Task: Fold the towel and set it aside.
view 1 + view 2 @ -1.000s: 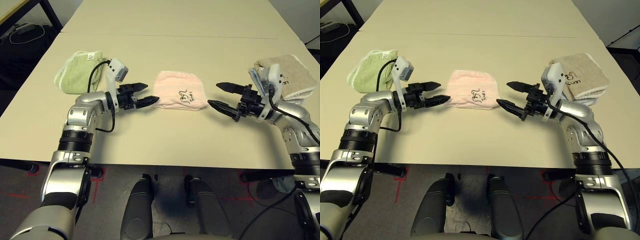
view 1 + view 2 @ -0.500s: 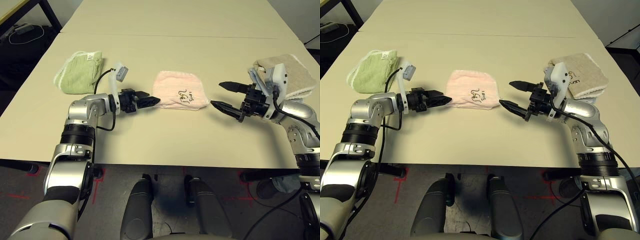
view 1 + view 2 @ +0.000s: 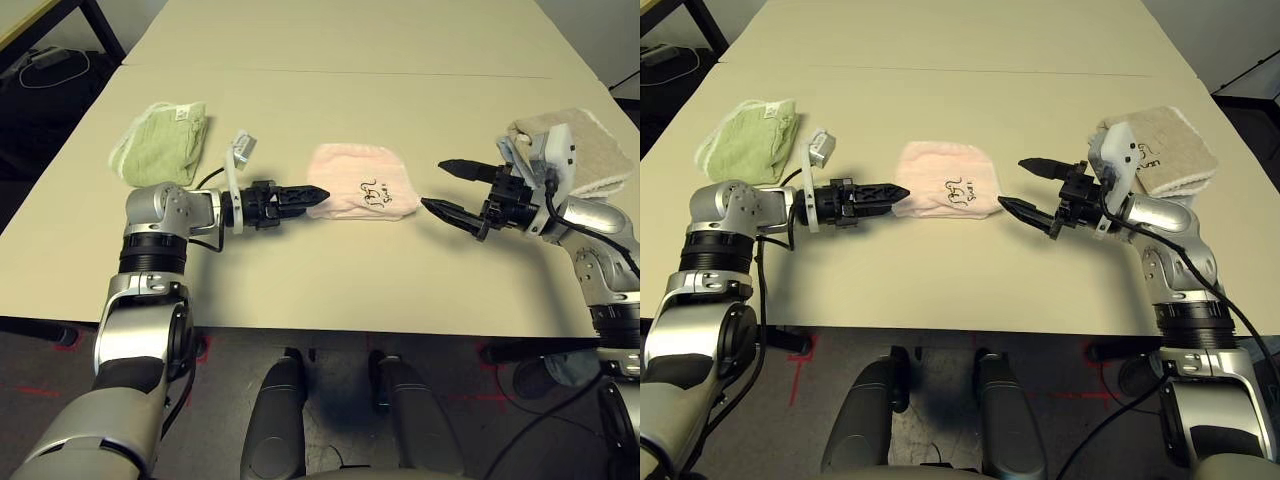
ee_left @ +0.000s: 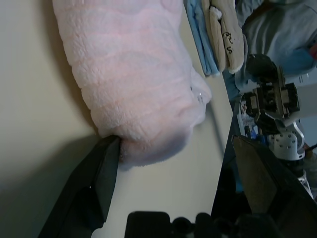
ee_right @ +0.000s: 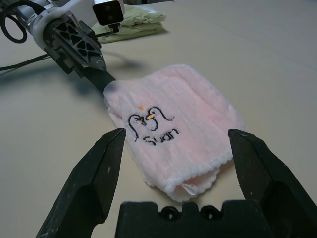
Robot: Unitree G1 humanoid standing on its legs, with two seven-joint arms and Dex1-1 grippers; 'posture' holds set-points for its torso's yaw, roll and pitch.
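At mid-table, the folded pink towel (image 3: 360, 182) is being flanked by the spread left gripper (image 3: 308, 193), touching its left edge in the wrist view, and the spread right gripper (image 3: 447, 189), empty.

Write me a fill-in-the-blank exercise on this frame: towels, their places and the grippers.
1. The folded towel lying between the two grippers is pale ____.
2. The left gripper has its fingertips at the pink towel's ____ edge, seen from the head camera.
3. The right gripper holds its two fingers ____, apart from the pink towel.
4. The light green towel lies on the table beyond the robot's ____ arm.

Missing words: pink; left; open; left
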